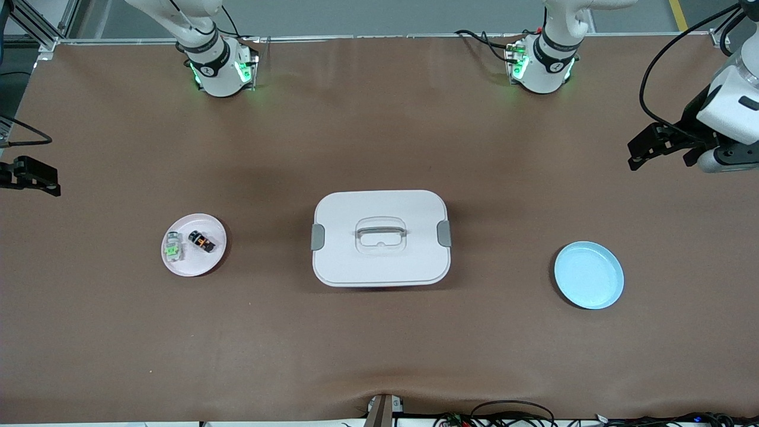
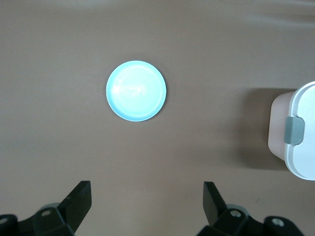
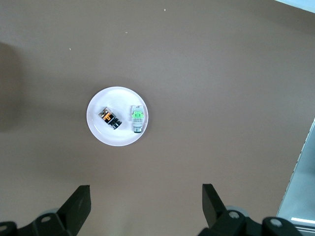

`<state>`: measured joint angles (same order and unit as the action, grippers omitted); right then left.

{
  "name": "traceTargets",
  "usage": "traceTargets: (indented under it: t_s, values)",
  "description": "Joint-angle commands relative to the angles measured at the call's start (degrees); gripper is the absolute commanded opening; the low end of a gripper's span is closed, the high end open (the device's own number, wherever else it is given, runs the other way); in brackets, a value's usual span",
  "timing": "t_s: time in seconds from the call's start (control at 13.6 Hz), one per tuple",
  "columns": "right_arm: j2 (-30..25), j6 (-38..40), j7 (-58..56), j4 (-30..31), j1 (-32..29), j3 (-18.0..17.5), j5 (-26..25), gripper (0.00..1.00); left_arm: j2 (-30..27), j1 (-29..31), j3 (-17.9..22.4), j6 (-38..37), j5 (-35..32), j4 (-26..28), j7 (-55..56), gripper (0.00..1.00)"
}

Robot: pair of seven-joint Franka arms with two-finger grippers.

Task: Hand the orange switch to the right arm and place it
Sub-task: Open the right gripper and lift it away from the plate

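The orange switch (image 1: 201, 241), a tiny black block with an orange middle, lies on a small pink plate (image 1: 204, 264) toward the right arm's end of the table. It also shows in the right wrist view (image 3: 110, 118), on the same plate (image 3: 115, 138). My right gripper (image 1: 47, 181) hangs high over the table's edge at that end, open and empty (image 3: 146, 191). My left gripper (image 1: 635, 157) hangs high over the left arm's end of the table, open and empty (image 2: 146, 189).
A pale switch with a green part (image 1: 172, 248) lies beside the orange one on the pink plate (image 3: 137, 118). A white lidded box (image 1: 380, 237) stands mid-table (image 2: 300, 132). A light blue plate (image 1: 589, 274) lies toward the left arm's end (image 2: 136, 91).
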<state>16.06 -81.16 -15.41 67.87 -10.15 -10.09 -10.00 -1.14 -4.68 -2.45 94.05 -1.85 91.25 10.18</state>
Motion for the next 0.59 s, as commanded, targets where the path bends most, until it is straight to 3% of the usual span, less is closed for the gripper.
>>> traceTargets:
  t_s: [0.0, 0.22, 0.51]
  values:
    - [0.2, 1.0, 1.1, -1.0, -0.6, -0.5, 2.5, 1.00, 0.2, -0.2, 0.2, 0.7, -0.2, 0.0, -1.1, 1.00]
    - [0.0, 1.3, 1.1, -0.8, -2.5, -0.5, 5.4, 1.00, 0.7, -0.3, 0.2, 1.0, -0.3, -0.1, -1.0, 1.00]
    - [0.0, 2.8, 1.2, -0.5, -2.9, -0.5, 5.5, 1.00, 0.6, -0.3, 0.2, 1.1, -0.3, -0.1, -1.1, 1.00]
